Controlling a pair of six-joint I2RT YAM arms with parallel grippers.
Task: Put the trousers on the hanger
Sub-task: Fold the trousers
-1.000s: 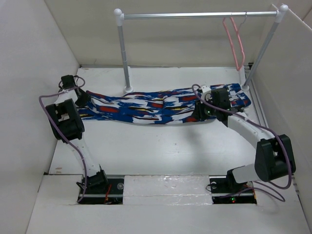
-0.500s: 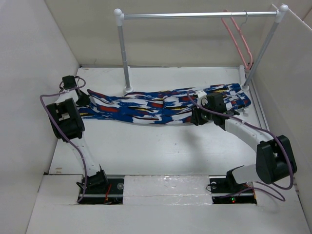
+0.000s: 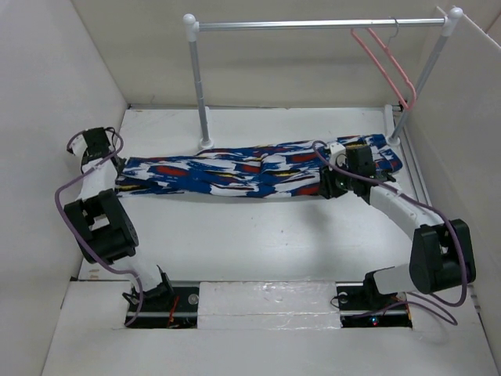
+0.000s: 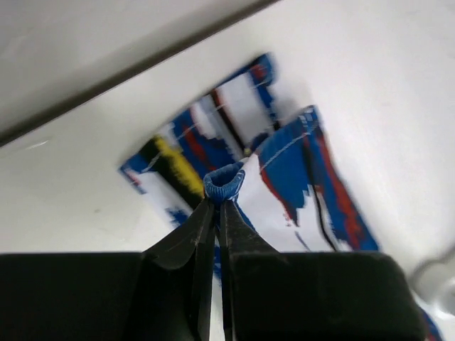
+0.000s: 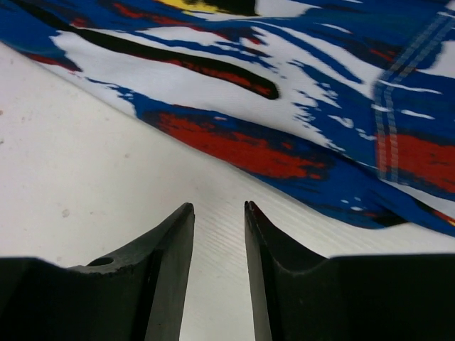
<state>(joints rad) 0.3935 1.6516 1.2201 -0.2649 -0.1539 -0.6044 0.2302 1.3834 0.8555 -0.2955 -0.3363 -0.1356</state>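
The blue-and-white printed trousers lie stretched left to right across the middle of the table. My left gripper is at their left end, shut on a small fold of blue hem, which bulges out past my left gripper. My right gripper hovers at the near edge of the trousers' right part. Seen from its wrist, my right gripper is open over bare table with nothing between its fingers. The pink hanger hangs tilted from the right end of the rail.
A silver rail on two posts spans the back of the table. White walls close in the left, back and right sides. The table's left wall edge runs just beyond the trouser end.
My left gripper shut on the trouser end and pulled it leftward, drawing the fabric straighter. My right gripper opened a little wider. The hanger swung toward the right post.
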